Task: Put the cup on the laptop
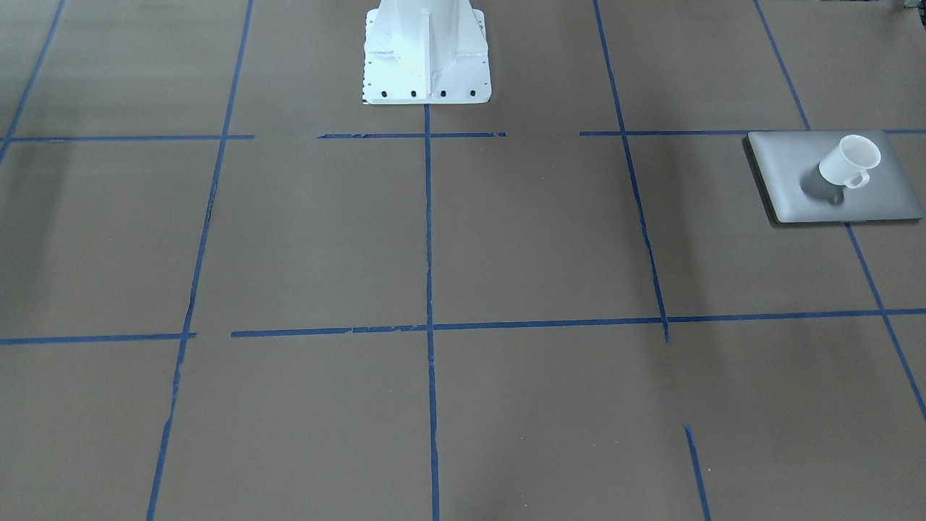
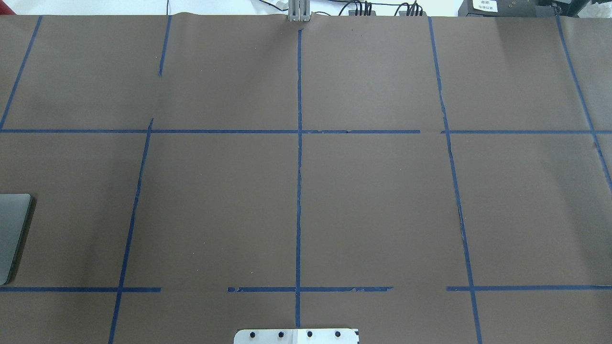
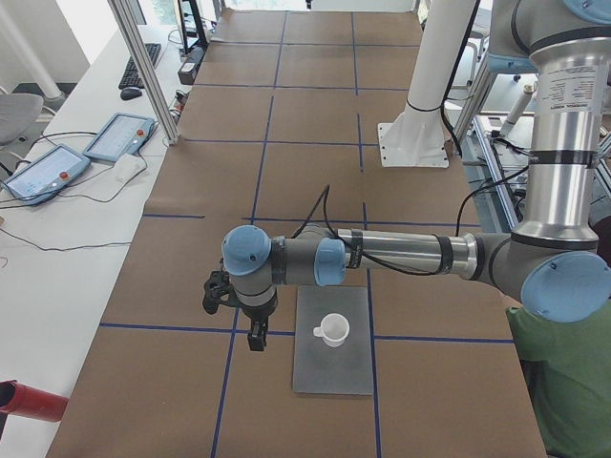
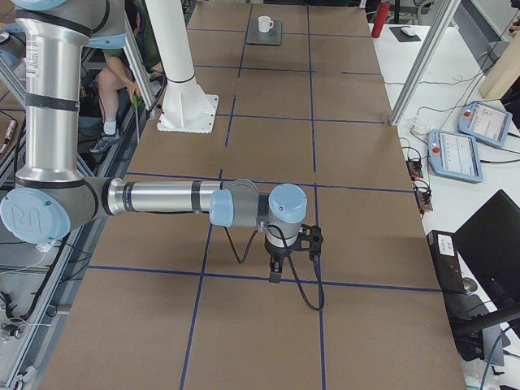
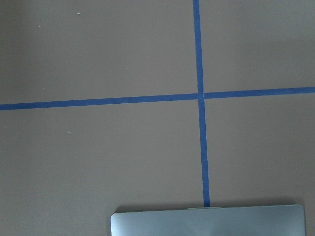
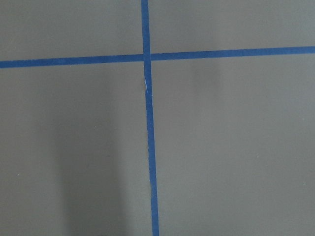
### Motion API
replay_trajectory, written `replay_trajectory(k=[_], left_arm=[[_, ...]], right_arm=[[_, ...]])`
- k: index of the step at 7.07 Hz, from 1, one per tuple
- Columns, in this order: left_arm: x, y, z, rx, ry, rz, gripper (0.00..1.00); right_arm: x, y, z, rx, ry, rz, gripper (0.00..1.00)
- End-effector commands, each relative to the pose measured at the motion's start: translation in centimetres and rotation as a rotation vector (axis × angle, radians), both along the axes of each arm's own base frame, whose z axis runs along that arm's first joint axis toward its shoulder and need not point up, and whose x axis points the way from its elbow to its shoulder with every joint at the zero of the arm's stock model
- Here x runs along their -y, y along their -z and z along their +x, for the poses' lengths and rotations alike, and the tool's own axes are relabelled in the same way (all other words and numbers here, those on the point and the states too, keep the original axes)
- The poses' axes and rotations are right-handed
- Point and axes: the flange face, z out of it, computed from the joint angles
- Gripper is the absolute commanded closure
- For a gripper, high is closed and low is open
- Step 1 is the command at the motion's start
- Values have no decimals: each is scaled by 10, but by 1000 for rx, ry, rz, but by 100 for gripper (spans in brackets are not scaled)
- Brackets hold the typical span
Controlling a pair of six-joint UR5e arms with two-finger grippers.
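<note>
1. Nearest in the exterior left view, the laptop lies flat and closed on the brown table, at the end on the robot's left.
2. The cup stands upright on the laptop's lid, mouth up, about in the middle. Its handle is turned away from the robot, and nothing holds it.
3. The left gripper hangs with its fingers down over the table, just beside the laptop's edge and apart from the cup. It shows only in this side view, so I cannot tell if it is open or closed.
4. To my judgement the placing step is finished. The next move is probably only to take the left arm away, which calls for a path that does not brush the cup.
5. Farther, the white pedestal stands at the table's middle.
6. Farthest, the right gripper hangs over the table's other end, well apart from both things. Here too I cannot tell its state.
</note>
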Motion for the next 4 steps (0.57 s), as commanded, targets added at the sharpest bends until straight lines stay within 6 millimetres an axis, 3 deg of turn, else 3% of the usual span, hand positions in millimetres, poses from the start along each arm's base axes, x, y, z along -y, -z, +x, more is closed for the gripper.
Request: replay_trajectory(k=[1, 4], left_arm=[[-3, -1, 1, -3, 0, -7, 0], [1, 0, 18, -39, -30, -1, 0]], right_arm=[[0, 0, 0, 0, 0, 0, 0], [0, 0, 0, 0, 0, 0, 0]])
